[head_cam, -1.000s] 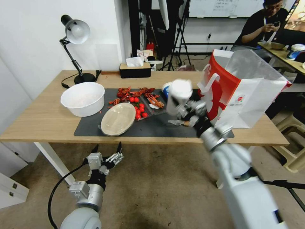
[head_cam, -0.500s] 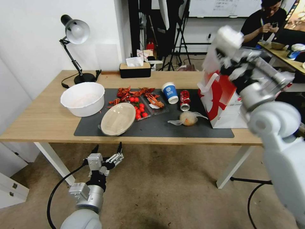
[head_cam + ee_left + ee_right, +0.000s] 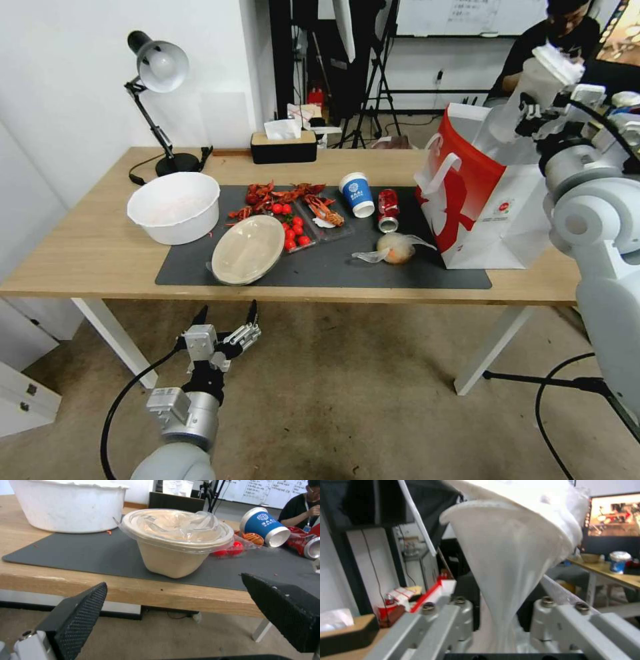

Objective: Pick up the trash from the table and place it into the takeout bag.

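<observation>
The right gripper (image 3: 533, 110) is clamped on the clear plastic cup with white lid (image 3: 533, 83), holding it tilted in the air above the open mouth of the takeout bag (image 3: 490, 200); in the right wrist view the cup (image 3: 506, 575) narrows down between the two metal fingers (image 3: 453, 615). The bag stands upright on the table (image 3: 93, 247), at the three o'clock end of the dark grey mat (image 3: 333, 267). At the bag's nine o'clock, just beside it, lies the small clear bag with orange lump (image 3: 395, 248); at that bag's twelve o'clock the crushed red can (image 3: 387, 208) lies next to the tipped blue-and-white paper cup (image 3: 356, 194). Farther toward nine o'clock sit clear trays of tomatoes and crayfish (image 3: 293, 213), then the beige round bowl (image 3: 248, 249), with a big white bowl (image 3: 174, 207) at its ten o'clock. The left gripper (image 3: 223, 330) hangs below the table's near edge, its fingers spread wide and holding nothing.
</observation>
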